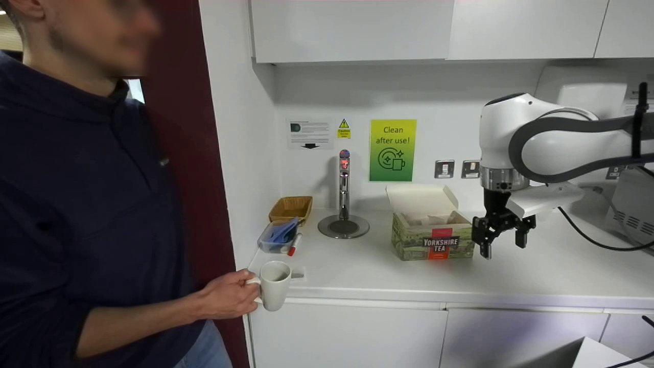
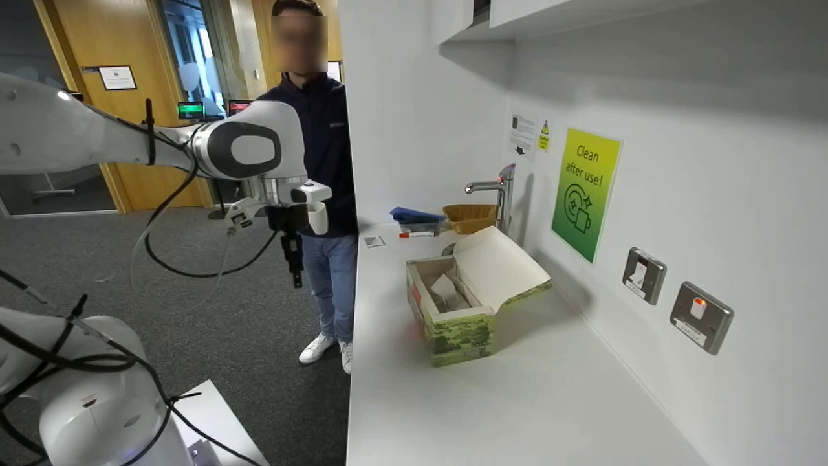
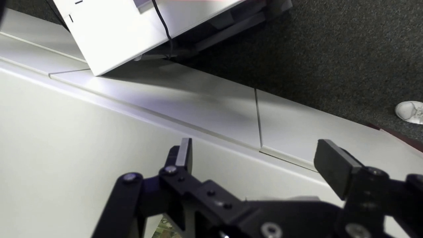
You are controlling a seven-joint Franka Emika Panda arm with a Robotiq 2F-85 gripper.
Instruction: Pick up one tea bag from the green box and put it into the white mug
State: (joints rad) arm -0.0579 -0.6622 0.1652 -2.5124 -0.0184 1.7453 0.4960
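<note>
The green box [image 1: 409, 240] stands on the counter with its pale lid raised. It also shows in an exterior view from its end [image 2: 460, 336], with pale tea bags [image 2: 446, 292] inside. A corner of the green box [image 3: 165, 228] shows at the bottom of the wrist view. The white mug [image 1: 275, 286] is held by its handle in a person's hand at the counter's front edge. In an exterior view the white mug [image 2: 317, 218] shows partly behind the wrist. My gripper [image 1: 503, 245] points down beside the box, toward the counter's front. In the wrist view the gripper [image 3: 256, 155] is open and empty.
A chrome tap [image 1: 344, 194] stands behind and beyond the box. A wicker basket [image 1: 291, 208], a plastic tub with blue cloth [image 1: 278, 236] and a red-capped marker [image 1: 295, 244] lie near the side wall. White cupboards [image 1: 357, 30] hang above. A person [image 2: 317, 149] stands at the counter's end.
</note>
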